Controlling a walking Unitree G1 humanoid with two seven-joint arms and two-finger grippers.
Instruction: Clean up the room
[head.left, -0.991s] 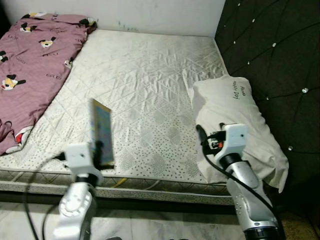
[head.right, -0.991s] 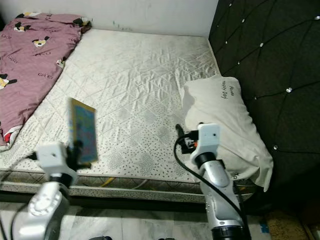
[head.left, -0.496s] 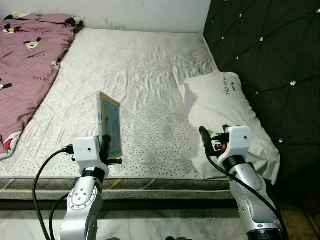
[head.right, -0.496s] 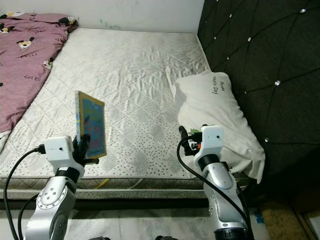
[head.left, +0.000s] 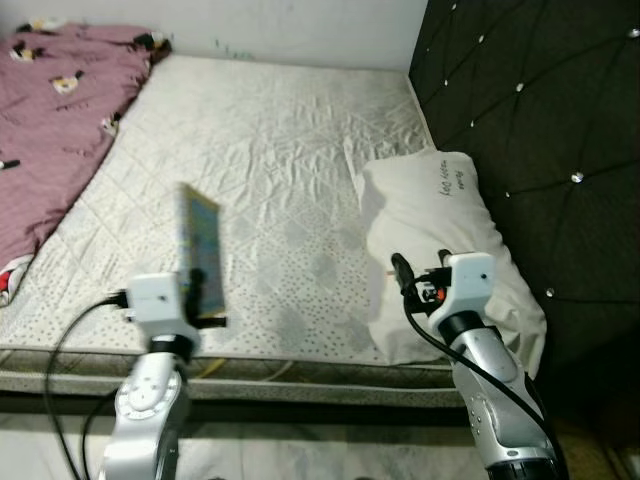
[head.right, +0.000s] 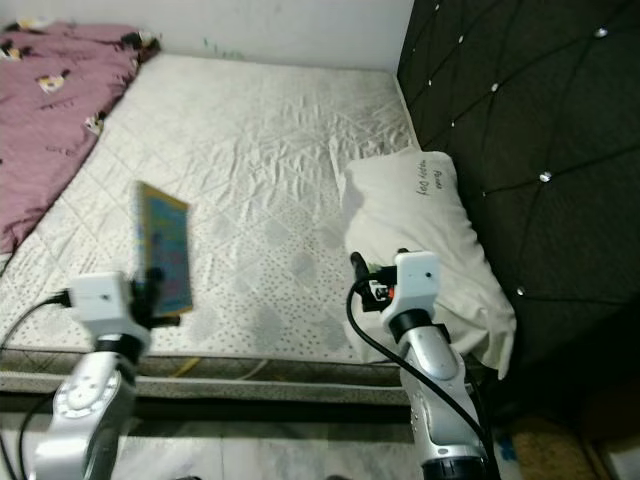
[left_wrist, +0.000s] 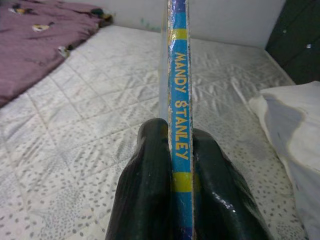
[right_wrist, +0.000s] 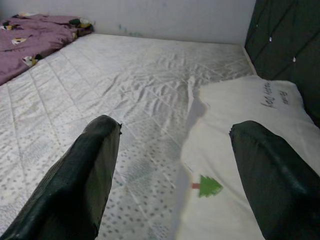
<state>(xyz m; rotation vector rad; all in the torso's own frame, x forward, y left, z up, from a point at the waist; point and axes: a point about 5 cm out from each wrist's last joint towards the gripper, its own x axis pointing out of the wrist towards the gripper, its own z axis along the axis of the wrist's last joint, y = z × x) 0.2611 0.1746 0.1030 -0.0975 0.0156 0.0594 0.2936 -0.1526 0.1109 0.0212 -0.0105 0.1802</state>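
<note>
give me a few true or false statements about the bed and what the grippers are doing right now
1. The left gripper is shut on a thin book held upright on its edge. True.
2. The right gripper is clamped on the pillow. False: its fingers are spread apart with nothing between them, above the pillow's near corner.
3. The pillow lies by the dark tufted headboard. True.
4. The purple blanket covers the whole mattress. False: it lies only on the robot's left side of the mattress, the rest is bare.
5. The book's spine reads MANDY STANLEY. True.
</note>
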